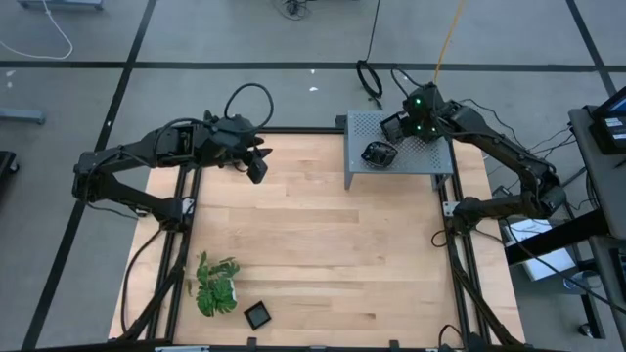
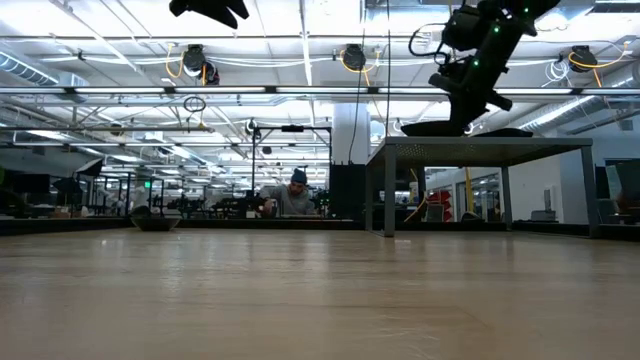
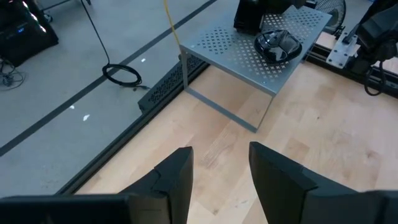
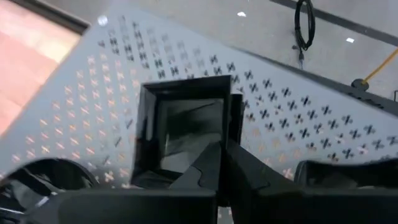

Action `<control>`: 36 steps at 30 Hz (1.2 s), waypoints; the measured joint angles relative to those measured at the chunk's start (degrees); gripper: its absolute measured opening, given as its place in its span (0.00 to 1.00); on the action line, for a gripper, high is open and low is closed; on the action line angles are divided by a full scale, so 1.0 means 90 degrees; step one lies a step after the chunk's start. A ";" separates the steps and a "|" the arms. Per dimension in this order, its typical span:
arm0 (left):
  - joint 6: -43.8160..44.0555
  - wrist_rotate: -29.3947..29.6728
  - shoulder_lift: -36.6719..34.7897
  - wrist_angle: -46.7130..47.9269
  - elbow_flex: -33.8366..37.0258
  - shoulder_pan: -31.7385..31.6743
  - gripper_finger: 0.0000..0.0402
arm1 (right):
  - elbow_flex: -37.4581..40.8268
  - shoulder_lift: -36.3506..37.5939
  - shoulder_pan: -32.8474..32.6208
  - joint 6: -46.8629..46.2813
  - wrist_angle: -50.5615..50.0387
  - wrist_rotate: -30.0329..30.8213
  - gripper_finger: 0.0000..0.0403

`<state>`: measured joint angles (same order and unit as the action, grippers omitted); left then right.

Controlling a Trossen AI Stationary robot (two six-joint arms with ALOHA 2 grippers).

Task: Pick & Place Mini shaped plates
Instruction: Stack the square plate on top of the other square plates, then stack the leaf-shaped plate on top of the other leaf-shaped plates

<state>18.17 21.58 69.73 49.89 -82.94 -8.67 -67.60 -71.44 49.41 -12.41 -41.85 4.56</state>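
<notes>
Pale wood worktop (image 1: 323, 254), perforated grey stand (image 1: 430, 156) at far right corner carrying stacked mini plates (image 1: 379, 153); right gripper (image 4: 221, 163) pinching square plate (image 4: 186, 127) rim above stand; left gripper (image 3: 221, 174) open, empty; open workshop behind.

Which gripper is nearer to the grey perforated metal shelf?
The right gripper: it hangs right above the grey perforated metal shelf, holding a small black square plate. The left gripper hovers over the wooden table, clearly off to the shelf's side.

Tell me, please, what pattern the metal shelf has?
The grey shelf is perforated with small cross-shaped holes, clearest in the right wrist view.
</notes>
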 joint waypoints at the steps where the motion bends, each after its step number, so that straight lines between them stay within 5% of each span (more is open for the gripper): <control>1: 0.0000 0.0000 0.0000 0.0000 0.0000 0.0000 0.40 | 0.0069 0.0000 0.0000 -0.0003 0.0014 -0.0017 0.02; 15: 0.0040 -0.0002 0.0000 0.0000 0.0000 0.0000 0.40 | 0.0404 0.0109 -0.0002 0.0083 0.0633 -0.0022 0.03; 28: 0.0036 -0.0002 0.0000 0.0000 0.0000 0.0000 0.40 | 0.0411 0.0752 -0.0002 0.0696 0.0758 -0.0015 0.31; 36: 0.0539 0.0597 0.0040 0.0004 0.0306 -0.0072 0.40 | 0.0411 0.1428 -0.0002 0.1104 0.1107 -0.0017 0.37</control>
<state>23.03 26.96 70.09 49.92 -80.18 -9.32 -63.90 -58.59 49.39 -2.48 -31.89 4.40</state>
